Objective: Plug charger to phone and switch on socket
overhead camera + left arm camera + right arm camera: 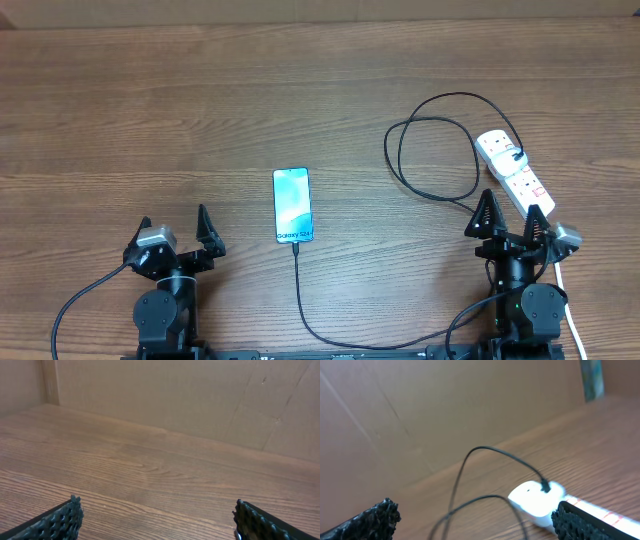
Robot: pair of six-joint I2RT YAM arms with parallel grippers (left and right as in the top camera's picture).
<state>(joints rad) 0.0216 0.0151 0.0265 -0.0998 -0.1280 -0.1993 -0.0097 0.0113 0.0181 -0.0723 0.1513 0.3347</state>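
The phone (292,205) lies flat in the middle of the table, screen lit, "Galaxy" end toward the front. The black charger cable (300,290) meets its front end, runs to the front edge, and loops (430,150) at the right up to the white socket strip (514,172), where it is plugged in; the plug and strip also show in the right wrist view (540,497). My left gripper (175,232) is open and empty at the front left, seen wide apart in the left wrist view (157,515). My right gripper (510,220) is open and empty just in front of the strip (475,520).
The strip's white cord (570,310) runs toward the front right edge past my right arm. A brown cardboard wall (175,395) stands behind the wooden table (150,120).
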